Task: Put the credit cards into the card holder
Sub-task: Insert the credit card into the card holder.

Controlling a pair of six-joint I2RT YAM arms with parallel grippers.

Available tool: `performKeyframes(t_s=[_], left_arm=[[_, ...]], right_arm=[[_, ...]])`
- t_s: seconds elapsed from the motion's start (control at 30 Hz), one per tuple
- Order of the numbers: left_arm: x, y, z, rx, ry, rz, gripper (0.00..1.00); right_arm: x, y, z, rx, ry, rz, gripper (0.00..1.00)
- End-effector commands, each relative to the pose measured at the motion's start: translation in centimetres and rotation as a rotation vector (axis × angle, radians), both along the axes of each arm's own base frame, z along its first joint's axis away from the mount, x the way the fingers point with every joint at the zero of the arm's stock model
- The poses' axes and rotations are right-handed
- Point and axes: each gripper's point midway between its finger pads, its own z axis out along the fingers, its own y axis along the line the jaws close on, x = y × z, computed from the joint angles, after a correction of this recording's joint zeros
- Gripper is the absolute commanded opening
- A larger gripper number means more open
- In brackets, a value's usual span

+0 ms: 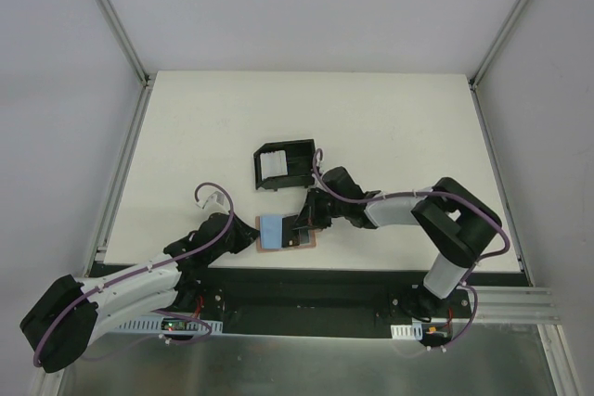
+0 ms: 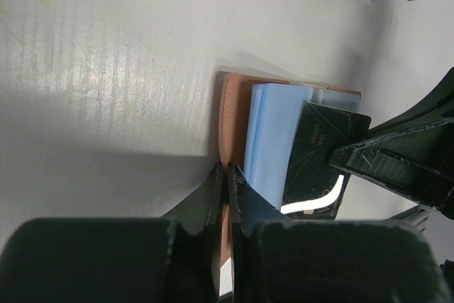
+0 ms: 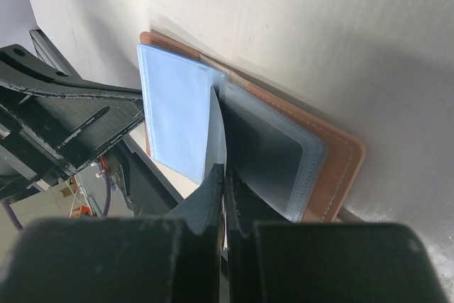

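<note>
The tan card holder (image 1: 283,247) lies open near the table's front edge, and its inner pockets (image 2: 269,133) are light blue. My left gripper (image 2: 227,172) is shut on the holder's left leather edge (image 2: 234,118) and pins it there. My right gripper (image 3: 225,172) is shut on a credit card (image 2: 319,154), dark with a pale stripe, which shows only edge-on (image 3: 218,122) in the right wrist view. The card stands tilted over the holder's right half (image 3: 333,154), with its lower edge at the blue pockets. From above, the left gripper (image 1: 246,235) and right gripper (image 1: 306,226) flank the holder.
A black open-sided box (image 1: 295,150) stands just behind the holder with pale cards (image 1: 273,166) inside. The right arm (image 1: 399,209) reaches in from the right and the left arm (image 1: 139,275) from the lower left. The table's front edge (image 1: 306,269) runs right below the holder.
</note>
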Motion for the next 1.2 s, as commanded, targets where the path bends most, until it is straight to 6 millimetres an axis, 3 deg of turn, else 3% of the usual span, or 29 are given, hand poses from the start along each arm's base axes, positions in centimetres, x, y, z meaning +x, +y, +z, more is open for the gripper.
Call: performKeyframes(t_s=[0.0, 0.3, 0.7, 0.97, 1.17], left_arm=[[-0.8, 1.2, -2.0, 0.061, 0.039, 0.003, 0.0], [-0.9, 1.1, -2.1, 0.055, 0.044, -0.003, 0.0], [-1.0, 0.8, -2.0, 0.043, 0.045, -0.016, 0.0], [-1.1, 0.8, -2.1, 0.035, 0.043, -0.013, 0.0], [-1.0, 0.8, -2.0, 0.037, 0.036, -0.017, 0.0]], right_arm=[[0.4, -0.4, -1.3, -0.066, -0.029, 0.034, 0.0], [0.1, 0.0, -1.7, -0.071, 0.0, 0.038, 0.0], [-0.2, 0.6, -0.8, -0.107, -0.05, -0.036, 0.07], [0.5, -1.8, 0.0, -0.225, -0.111, -0.073, 0.31], [-0.2, -0.7, 0.0, -0.196, -0.071, -0.03, 0.35]])
